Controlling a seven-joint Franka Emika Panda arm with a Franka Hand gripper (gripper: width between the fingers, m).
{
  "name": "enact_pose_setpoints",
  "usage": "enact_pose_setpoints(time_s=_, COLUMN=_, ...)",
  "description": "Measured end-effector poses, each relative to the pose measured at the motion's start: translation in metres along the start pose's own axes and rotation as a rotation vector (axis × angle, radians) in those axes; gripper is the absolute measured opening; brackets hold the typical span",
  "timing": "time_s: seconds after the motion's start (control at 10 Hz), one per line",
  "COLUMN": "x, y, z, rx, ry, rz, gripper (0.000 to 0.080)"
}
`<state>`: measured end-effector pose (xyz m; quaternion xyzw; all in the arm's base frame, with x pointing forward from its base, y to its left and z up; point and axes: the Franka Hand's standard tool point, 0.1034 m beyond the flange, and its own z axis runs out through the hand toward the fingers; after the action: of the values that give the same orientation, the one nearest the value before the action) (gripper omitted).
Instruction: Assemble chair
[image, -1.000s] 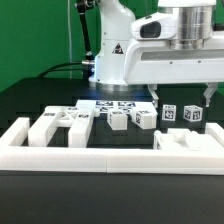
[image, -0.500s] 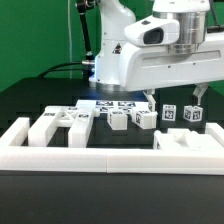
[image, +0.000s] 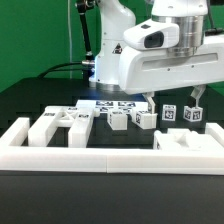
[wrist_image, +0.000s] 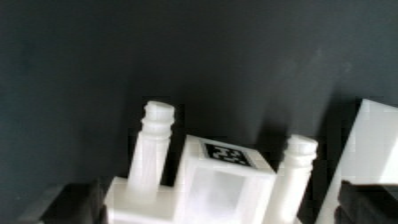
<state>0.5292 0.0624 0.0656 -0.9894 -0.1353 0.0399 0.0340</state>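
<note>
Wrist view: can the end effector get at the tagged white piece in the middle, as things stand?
Probably yes: the end effector hangs open above the tagged white piece, and nothing visible lies between them.

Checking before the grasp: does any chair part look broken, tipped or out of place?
Nothing stands out. The chair parts lie loose and whole on the black table along the border rail; the open gripper hovers over those at the exterior view's right.
</note>
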Motion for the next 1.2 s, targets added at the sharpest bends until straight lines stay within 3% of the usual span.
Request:
enact_pose_setpoints(time_s=0.3, x=-0.033, y=0.006, z=-0.001, rx=-0.011, ry=0.01, rz=0.01, gripper=0.0649)
enact_pose_setpoints(time_s=0.8, x=-0.037, y=0.012, z=0.0, rx=-0.011, ry=0.013, rz=0.005, gripper=0.0649)
enact_pose_setpoints(time_s=0.9, x=-0.055, y=0.021, z=0.004, rx=-0.023, ry=0.022, rz=0.043, gripper=0.0649)
enact_pose_setpoints(time_s=1.0, x=-0.066, y=0.019, z=0.008, rx=-0.035, ry=0.016, rz=0.066, gripper=0.0649)
enact_pose_setpoints(time_s=1.2, x=-0.069, y=0.02, z=0.011, rx=-0.024, ry=0.0, rz=0.053, gripper=0.0649)
